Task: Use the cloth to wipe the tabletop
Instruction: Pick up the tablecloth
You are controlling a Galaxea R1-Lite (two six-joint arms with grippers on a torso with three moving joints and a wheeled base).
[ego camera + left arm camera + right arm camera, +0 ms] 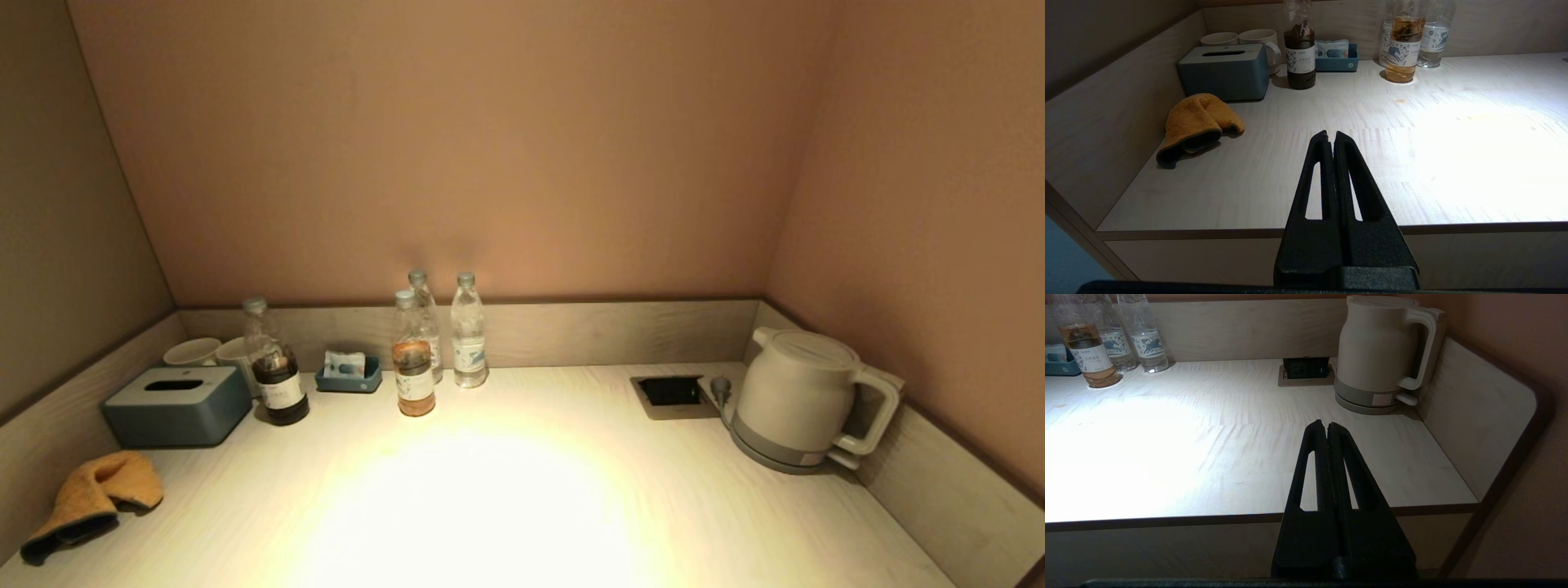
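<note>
An orange cloth [94, 500] lies crumpled on the pale wood tabletop [522, 498] at the front left, just before the tissue box. It also shows in the left wrist view [1198, 122]. Neither arm shows in the head view. My left gripper [1330, 135] is shut and empty, held off the table's front edge, with the cloth ahead and to its left. My right gripper [1327, 426] is shut and empty, off the front edge on the kettle side.
A blue-grey tissue box [178, 404], two mugs [214, 353], a dark bottle [276, 376], a small blue tray [349, 377] and three bottles [433, 347] stand along the back left. A white kettle [804, 400] and a recessed socket [671, 394] are at the back right. Low walls edge three sides.
</note>
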